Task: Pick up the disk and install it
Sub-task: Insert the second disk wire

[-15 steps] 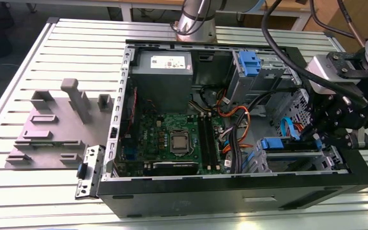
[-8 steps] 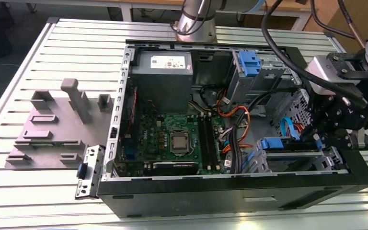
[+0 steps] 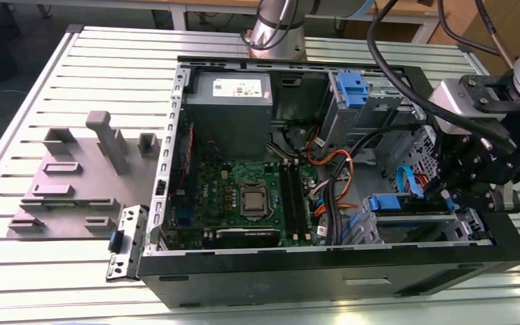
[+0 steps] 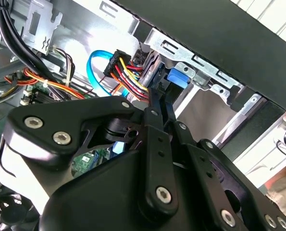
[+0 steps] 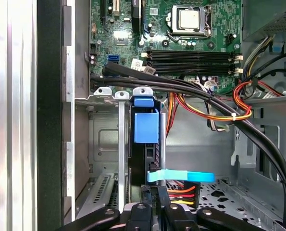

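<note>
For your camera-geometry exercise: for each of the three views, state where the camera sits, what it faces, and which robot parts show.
Exterior view: high off the arm, facing the open computer case; arm and gripper show.
First wrist view: on the arm, facing the disk in its bay.
Second wrist view: behind the gripper, facing the bay.
Both wrist views share the disk.

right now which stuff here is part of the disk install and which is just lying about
Part of the job:
- the disk, standing in the drive bay, blue tab up
- the hand, right at the disk's end
- the computer case

Just lying about:
- grey plastic stand on the table
- loose metal bracket
</note>
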You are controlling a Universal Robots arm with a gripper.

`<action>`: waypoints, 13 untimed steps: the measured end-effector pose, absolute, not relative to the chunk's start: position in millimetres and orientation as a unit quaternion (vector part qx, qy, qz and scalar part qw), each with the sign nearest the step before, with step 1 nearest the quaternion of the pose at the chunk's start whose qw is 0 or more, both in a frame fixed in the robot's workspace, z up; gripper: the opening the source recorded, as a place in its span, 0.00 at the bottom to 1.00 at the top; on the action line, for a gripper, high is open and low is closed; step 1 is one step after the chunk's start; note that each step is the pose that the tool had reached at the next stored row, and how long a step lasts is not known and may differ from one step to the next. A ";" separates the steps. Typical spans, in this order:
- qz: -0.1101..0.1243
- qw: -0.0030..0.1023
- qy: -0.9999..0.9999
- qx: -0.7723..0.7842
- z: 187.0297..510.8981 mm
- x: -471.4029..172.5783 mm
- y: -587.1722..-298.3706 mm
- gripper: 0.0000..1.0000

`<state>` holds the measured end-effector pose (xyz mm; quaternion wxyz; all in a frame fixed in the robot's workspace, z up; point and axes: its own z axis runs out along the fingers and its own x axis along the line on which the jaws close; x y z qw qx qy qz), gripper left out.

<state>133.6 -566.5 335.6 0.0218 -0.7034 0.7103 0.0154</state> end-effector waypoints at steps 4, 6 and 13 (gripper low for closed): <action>0.015 0.022 0.712 -0.702 334.2 133.8 -566.5 0.16; 0.015 0.022 0.712 -0.702 333.4 133.8 -566.5 0.16; 0.015 0.022 0.712 -0.702 331.9 133.8 -566.5 0.16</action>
